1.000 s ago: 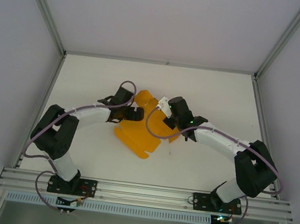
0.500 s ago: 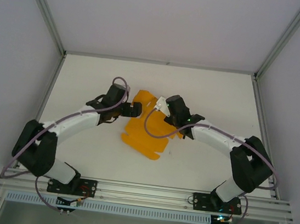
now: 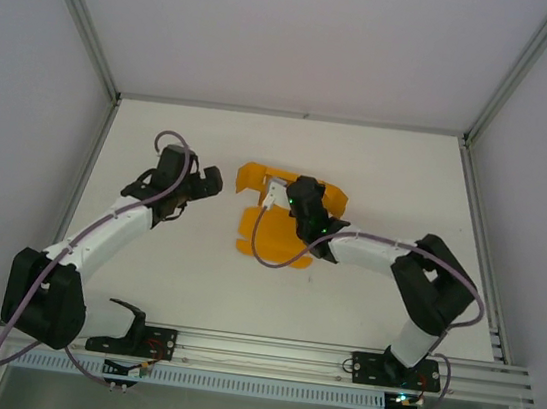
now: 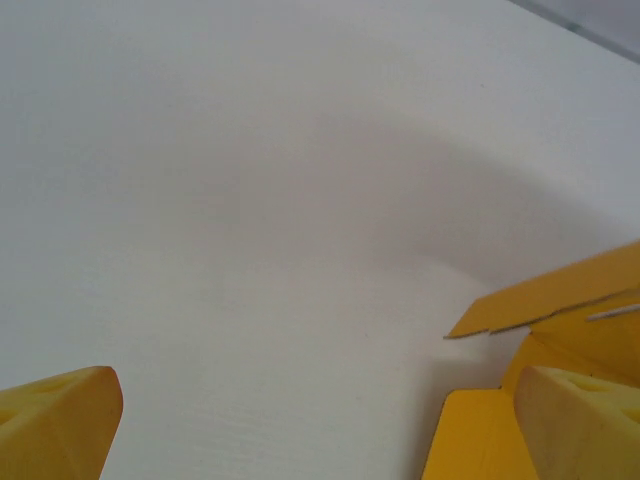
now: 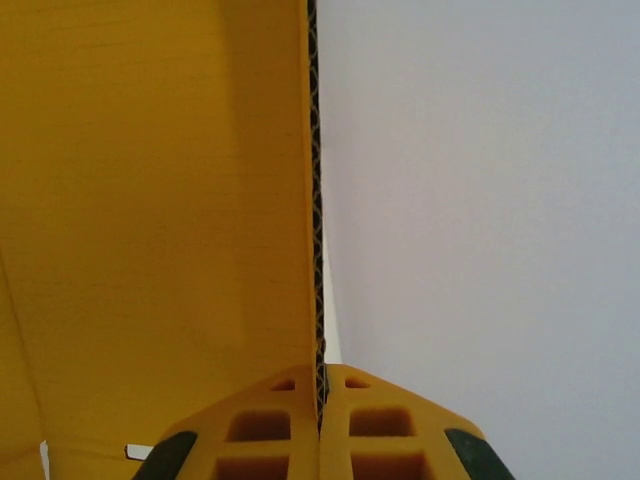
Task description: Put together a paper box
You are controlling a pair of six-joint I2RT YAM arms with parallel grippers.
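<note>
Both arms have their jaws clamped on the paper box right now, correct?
Not both. The right jaws are clamped on an edge of the paper box, but the left jaws stand wide open, apart from the box, over the table: see the left wrist view and the top view.

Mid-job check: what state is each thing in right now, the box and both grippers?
paper box: not assembled, a cut-out sheet on the table with flaps partly raised.
left gripper: open, holding nothing, apart from the card.
right gripper: shut on the edge of a paper box panel.
</note>
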